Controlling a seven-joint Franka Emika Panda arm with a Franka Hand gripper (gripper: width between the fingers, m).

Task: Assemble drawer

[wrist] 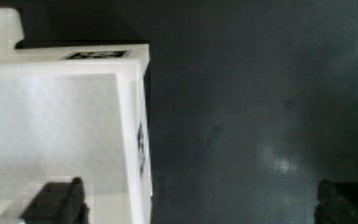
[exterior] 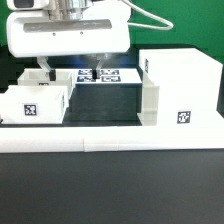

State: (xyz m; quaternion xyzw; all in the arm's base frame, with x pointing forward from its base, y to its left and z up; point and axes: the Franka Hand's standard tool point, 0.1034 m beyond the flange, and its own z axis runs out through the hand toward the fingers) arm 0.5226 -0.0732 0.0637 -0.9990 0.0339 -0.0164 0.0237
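In the exterior view a large white drawer box (exterior: 178, 88) stands at the right and a smaller white drawer part (exterior: 36, 100) with a black tag lies at the left. My gripper (exterior: 91, 73) hangs open between them, low over the table and holding nothing. In the wrist view a white open-topped drawer with a tag near its far edge fills one side, over the dark table (wrist: 265, 120). My gripper (wrist: 202, 202) is open. One fingertip (wrist: 55, 200) is over the drawer, the other over bare table, with the drawer's edge between them.
The marker board (exterior: 112, 76) lies behind the gripper in the exterior view. A long white ledge (exterior: 110, 140) runs across the table's front. The arm's white body (exterior: 60, 35) hangs over the left part.
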